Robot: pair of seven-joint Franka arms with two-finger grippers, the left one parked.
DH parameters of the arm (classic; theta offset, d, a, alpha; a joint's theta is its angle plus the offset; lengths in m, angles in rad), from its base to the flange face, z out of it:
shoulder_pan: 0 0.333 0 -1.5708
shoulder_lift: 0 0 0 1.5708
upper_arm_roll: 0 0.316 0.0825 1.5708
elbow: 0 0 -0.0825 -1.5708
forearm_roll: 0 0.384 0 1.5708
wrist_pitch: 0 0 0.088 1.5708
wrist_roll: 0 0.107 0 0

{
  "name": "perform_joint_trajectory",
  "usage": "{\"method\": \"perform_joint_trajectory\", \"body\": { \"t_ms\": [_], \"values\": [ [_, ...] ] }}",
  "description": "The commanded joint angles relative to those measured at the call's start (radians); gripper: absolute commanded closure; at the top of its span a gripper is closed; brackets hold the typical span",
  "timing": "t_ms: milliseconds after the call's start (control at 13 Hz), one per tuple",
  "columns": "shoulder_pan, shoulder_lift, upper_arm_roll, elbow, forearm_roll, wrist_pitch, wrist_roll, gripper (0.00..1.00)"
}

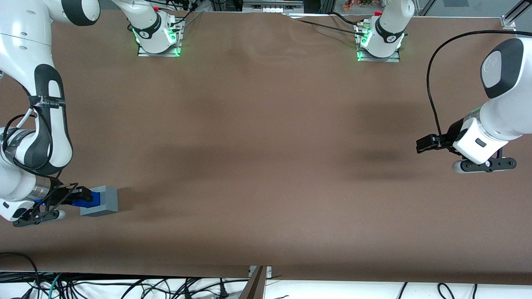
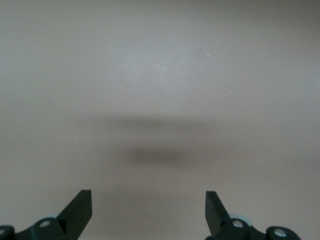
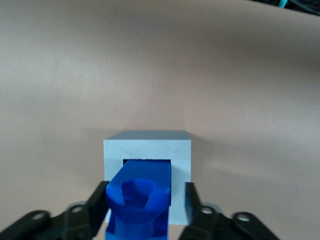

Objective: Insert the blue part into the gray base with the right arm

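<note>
In the front view, the right arm reaches down at its own end of the table, and its gripper sits right beside the gray base. The blue part shows between the black fingers, against the side face of the cube that has the recess. The cube stands on the brown cloth just beyond the fingertips, well apart from anything else.

In the right wrist view, the gripper is open around the blue part, one finger on each flank of it. The far end of the blue block already reaches into the square recess of the gray base, which lies straight ahead of the fingertips. The block looks close to one wall of the recess, with a darker gap on the other flank, so it seems slightly off centre or tilted.

The left wrist view shows only bare cloth.

My reading is that the blue part is already in the base and the gripper is letting go. To do it well, the arm should open the fingers clear of the block and back straight away from the opening, gently, since a skewed pull could drag it out or shove the light cube across the cloth.
</note>
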Motion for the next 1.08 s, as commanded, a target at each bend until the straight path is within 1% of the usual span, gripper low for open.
{"method": "perform_joint_trajectory", "body": {
  "t_ms": [0,77,463,695,849,926,1004],
  "values": [
    [-0.003,0.009,0.011,0.082,-0.015,-0.013,-0.006,0.00],
    [-0.003,0.002,0.010,0.091,-0.015,-0.031,-0.008,0.00],
    [0.011,-0.135,0.010,0.093,-0.010,-0.273,0.002,0.00],
    [0.011,-0.233,0.010,0.087,-0.009,-0.546,0.005,0.00],
    [0.019,-0.296,0.006,0.084,-0.024,-0.590,0.002,0.00],
    [0.022,-0.341,0.008,0.058,-0.044,-0.599,0.000,0.00],
    [0.022,-0.407,0.013,0.007,-0.088,-0.595,-0.012,0.00]
  ]
}}
